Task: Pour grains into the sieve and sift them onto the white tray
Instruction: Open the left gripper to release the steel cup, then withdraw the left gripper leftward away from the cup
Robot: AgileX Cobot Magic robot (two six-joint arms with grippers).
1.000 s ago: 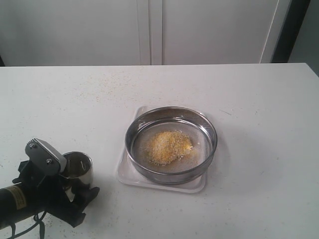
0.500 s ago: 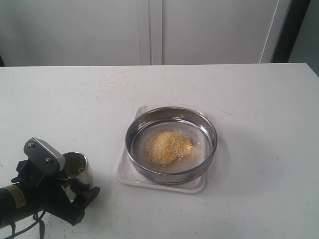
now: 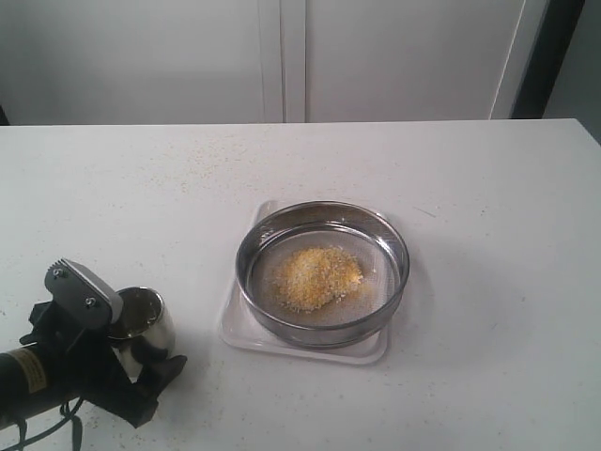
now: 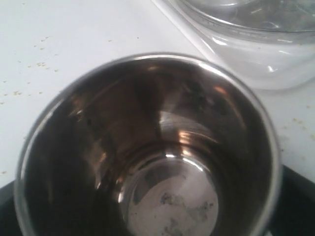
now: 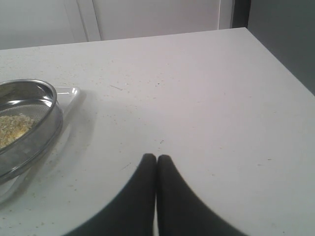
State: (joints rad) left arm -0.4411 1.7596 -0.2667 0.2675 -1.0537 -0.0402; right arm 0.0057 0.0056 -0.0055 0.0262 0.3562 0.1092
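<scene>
The yellow grains point(image 3: 315, 275) lie in a heap on the mesh of the round steel sieve point(image 3: 404, 272). The sieve rests on the white tray point(image 3: 246, 329) at the table's middle. At the front left a small steel cup point(image 3: 148, 324), empty inside point(image 4: 172, 196), stands on the table and leans slightly. My left gripper point(image 3: 150, 343) is open, its jaws wide on either side of the cup; whether the fingers point(image 4: 298, 196) touch it does not show. My right gripper point(image 5: 156, 158) is shut on nothing, well above bare table to the right of the sieve point(image 5: 39, 132).
Stray grains speckle the white table point(image 3: 197, 160) behind and left of the tray. The table's right edge point(image 5: 275, 59) runs well to the right of my right gripper. White cabinet doors point(image 3: 282, 56) stand behind the table.
My left gripper and the cup have edged a little to the left, and the cup now leans slightly. Sieve, tray and grains have not moved.
</scene>
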